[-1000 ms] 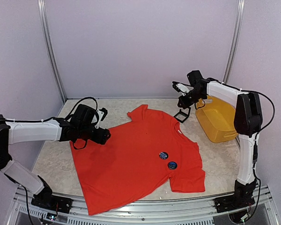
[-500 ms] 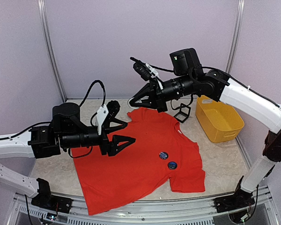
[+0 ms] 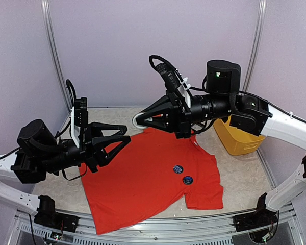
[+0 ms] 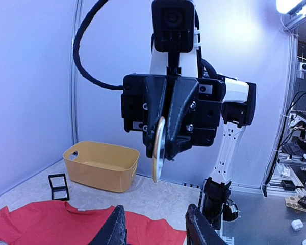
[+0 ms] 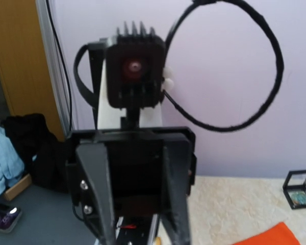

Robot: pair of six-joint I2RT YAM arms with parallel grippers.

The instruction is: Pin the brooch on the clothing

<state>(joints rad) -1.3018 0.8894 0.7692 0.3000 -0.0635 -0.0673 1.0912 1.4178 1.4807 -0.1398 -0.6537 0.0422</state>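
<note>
Where the brooch (image 4: 156, 166) is: in mid-air, well above the T-shirt, seen edge-on as a thin pale disc in the left wrist view.
Right gripper (image 3: 143, 120): jaws pressed together on the brooch, one on each face, with the lower part of the disc hanging free below them.
Left gripper (image 3: 126, 135): jaws spread and holding nothing, pointing at the right gripper from just beside it and not touching the disc.
T-shirt (image 3: 143, 178): lies flat on the worktop (image 3: 239, 178) under both raised arms, loose, with nothing holding it down.
Already on the shirt: two small round badges (image 3: 178, 168) sit close together near the shirt's right sleeve.
Nearby: a yellow basket (image 3: 237, 145) at the far right and a small black case (image 4: 58, 186) beside the collar.
Step in hand (judgement): this looks like a hand-over or regrip between the arms, before the brooch goes down to the fabric.
Pin side: I cannot tell which face carries the pin.
Risk, drop: only part of the disc is gripped, so an off-centre closure by the left jaws, or an early release by the right, could let it fall and roll.
Risk, collision: the two grippers face each other closely, so a small misalignment could knock the disc askew.
Risk, fabric: the shirt is unanchored, so pressing the brooch down may bunch or drag the cloth rather than pierce it.
</note>
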